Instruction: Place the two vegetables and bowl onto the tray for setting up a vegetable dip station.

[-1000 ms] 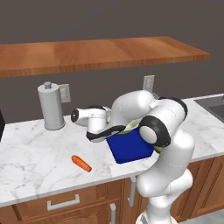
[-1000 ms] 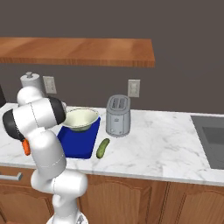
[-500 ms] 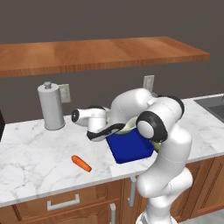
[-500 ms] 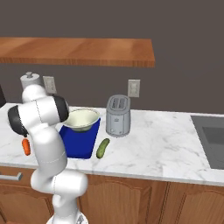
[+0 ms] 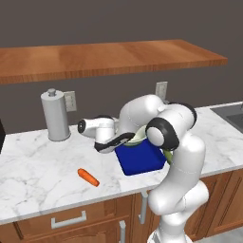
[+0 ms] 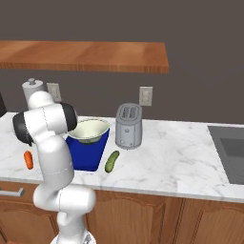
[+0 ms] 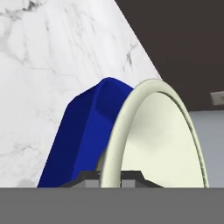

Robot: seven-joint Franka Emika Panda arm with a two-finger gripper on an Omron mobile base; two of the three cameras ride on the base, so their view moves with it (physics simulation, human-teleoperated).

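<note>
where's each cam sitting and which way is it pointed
Left base view: behind the arm on its left, looking forward and down at the counter; the white arm rises at lower right, over the blue tray, carrot nearer.
Right base view: behind on its right; arm at lower left, beside the bowl, cucumber and toaster.
Hand view: on the hand, looking along the gripper, shut on the bowl's rim above the tray.
Both base views share tray, carrot and counter.

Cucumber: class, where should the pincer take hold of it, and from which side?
Grip the cucumber at its middle, coming straight down, jaws across its narrow width. It lies flat on the counter, clear of the tray and toaster.
</note>
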